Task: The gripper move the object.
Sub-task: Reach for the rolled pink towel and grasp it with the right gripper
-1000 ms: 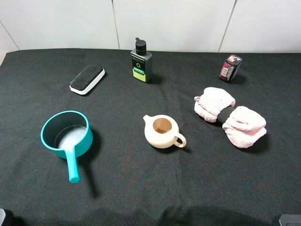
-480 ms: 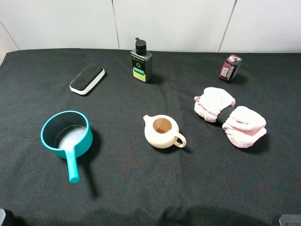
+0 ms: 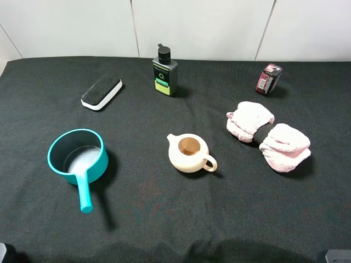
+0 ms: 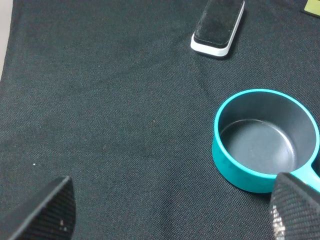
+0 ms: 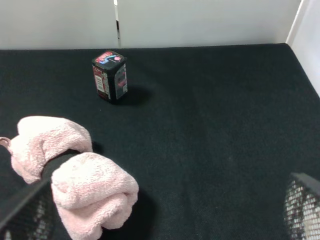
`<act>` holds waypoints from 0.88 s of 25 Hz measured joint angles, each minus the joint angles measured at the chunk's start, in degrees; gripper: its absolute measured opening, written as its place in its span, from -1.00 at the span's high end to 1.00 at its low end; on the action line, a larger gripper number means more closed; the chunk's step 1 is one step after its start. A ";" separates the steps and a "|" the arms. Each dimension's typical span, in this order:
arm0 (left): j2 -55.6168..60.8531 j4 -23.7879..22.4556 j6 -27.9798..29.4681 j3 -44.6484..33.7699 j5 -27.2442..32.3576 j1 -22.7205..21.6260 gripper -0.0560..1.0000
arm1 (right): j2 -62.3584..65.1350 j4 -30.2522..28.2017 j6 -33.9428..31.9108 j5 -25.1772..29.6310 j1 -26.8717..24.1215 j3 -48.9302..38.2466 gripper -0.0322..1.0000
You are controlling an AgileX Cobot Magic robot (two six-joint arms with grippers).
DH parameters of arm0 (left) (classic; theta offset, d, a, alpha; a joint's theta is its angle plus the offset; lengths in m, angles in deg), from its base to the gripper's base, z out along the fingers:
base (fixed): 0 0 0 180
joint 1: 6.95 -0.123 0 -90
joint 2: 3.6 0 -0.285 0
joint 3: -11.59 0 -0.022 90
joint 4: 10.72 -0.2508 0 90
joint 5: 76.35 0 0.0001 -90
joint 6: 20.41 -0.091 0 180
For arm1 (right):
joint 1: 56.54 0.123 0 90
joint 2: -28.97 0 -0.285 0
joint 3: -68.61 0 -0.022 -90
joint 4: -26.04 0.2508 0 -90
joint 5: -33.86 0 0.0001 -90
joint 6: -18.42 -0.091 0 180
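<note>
A: On the right side of the worktop (image 3: 164, 219), what lies there?

B: Pink towel bundle (image 3: 268, 136), two fluffy lumps joined by a dark band, flat on the black cloth. Nothing touching it.

A: Neighbours?

B: Small dark box with a pink label (image 3: 268, 79) behind it, apart. Cream teapot (image 3: 189, 153) toward the middle, clear of the bundle, handle turned its way. Dark pump bottle with a green label (image 3: 164, 72) at the back. Black-and-white eraser block (image 3: 101, 91) back left. Teal saucepan (image 3: 77, 161) front left, handle toward the front edge.

A: Containers?

B: Saucepan shows only its grey floor. Teapot lidless, brownish inside; contents cannot be told.

A: Right arm's fingers (image 5: 300, 207)?

B: Spread wide, gripping nothing. In the wrist view the bundle's nearer lump (image 5: 92, 192) sits partly behind one tip; the box (image 5: 111, 76) stands beyond.

A: Left arm's fingers (image 4: 47, 212)?

B: Also wide apart, holding nothing, over bare cloth. The saucepan (image 4: 235, 170) lies near one tip, the eraser (image 4: 218, 26) farther off.
</note>
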 joint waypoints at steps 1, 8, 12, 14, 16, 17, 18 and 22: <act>0.00 0.00 0.00 0.00 0.00 0.00 -0.66 | 0.00 0.16 0.00 0.00 0.00 0.00 -0.41; 0.00 0.00 0.00 0.00 0.00 0.00 -0.66 | 0.00 -0.15 0.05 0.00 0.00 0.00 -0.41; 0.00 0.00 0.00 0.00 0.00 0.00 -0.66 | 0.00 -0.24 0.05 0.00 0.00 0.00 -0.41; 0.00 0.00 0.00 0.00 0.00 0.00 -0.66 | 0.00 -0.35 0.05 0.00 0.00 0.00 -0.41; 0.00 0.00 0.00 0.00 0.00 0.00 -0.66 | 0.00 -0.35 0.05 0.00 0.00 0.00 -0.41; 0.00 0.00 0.00 0.00 0.00 0.00 -0.66 | 0.00 -0.35 0.05 0.00 0.00 0.00 -0.41; 0.00 0.00 0.00 0.00 0.00 0.00 -0.66 | 0.00 -0.42 0.05 0.00 0.00 0.00 -0.41; 0.00 0.00 0.00 0.00 0.00 0.00 -0.66 | -1.26 -1.05 0.05 0.00 0.00 0.00 -0.41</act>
